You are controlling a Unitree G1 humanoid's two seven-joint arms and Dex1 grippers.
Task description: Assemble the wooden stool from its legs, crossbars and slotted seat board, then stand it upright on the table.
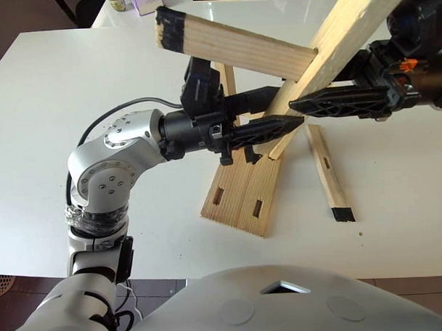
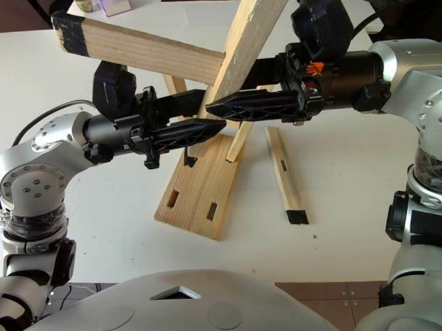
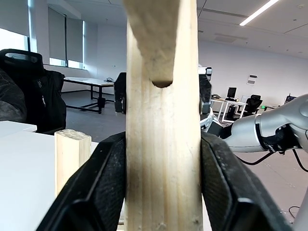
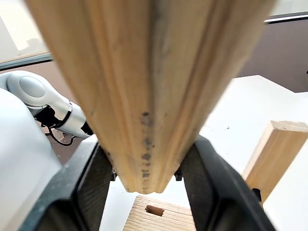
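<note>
Watching from beside the surface (image 1: pixel 59 106), I'd worry most about the joint. The crossbar (image 1: pixel 231 45) juts sideways from the long leg (image 1: pixel 347 30), its black-taped end unsupported in the air. Any twist between the 2 arms could, I think, lever it loose. Both sets of jaws are clamped on that same leg, the left jaws near its lower end and the right jaws just above them. The leg's lower end sits at the far end of the seat board (image 1: pixel 240 194); whether it touches I cannot tell. The board lies flat with 2 slots showing, and a skewed descent might miss them. A spare leg (image 1: pixel 329 172) lies just beside the board.
</note>
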